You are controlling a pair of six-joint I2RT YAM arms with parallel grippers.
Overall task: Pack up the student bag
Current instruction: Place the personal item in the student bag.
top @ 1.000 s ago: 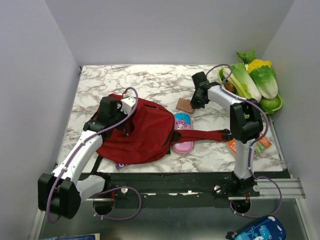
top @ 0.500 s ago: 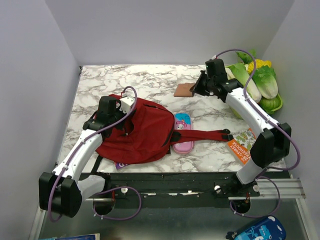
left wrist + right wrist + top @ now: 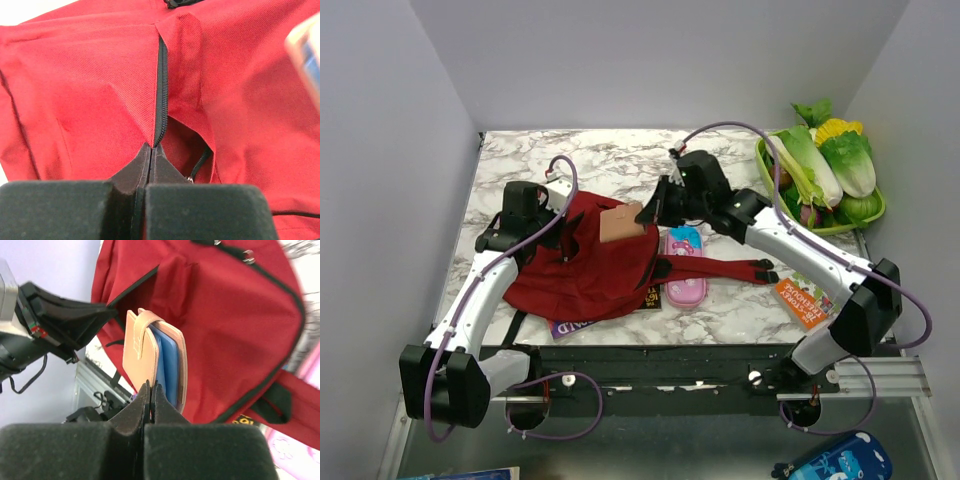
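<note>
The dark red student bag [image 3: 585, 275] lies on the left half of the marble table. My left gripper [image 3: 558, 212] is shut on the fabric edge beside the bag's black zipper [image 3: 161, 85] and holds the opening apart; the tips [image 3: 151, 148] pinch the red cloth. My right gripper [image 3: 655, 210] is shut on a tan leather case with blue inside [image 3: 620, 222] and holds it over the bag. In the right wrist view the case [image 3: 142, 357] stands on edge above the bag [image 3: 235, 325], gripper [image 3: 150, 389] clamped on its cover.
A pink cartoon pencil case [image 3: 684, 265] lies right of the bag, under a red strap [image 3: 725, 270]. A book [image 3: 582, 324] pokes out beneath the bag. An orange booklet [image 3: 806, 300] lies front right. A green basket of vegetables [image 3: 865, 205] stands at the back right.
My right arm has swung left from the back of the table, carrying the tan case to above the bag. My left gripper has pulled the bag's edge up and back.
</note>
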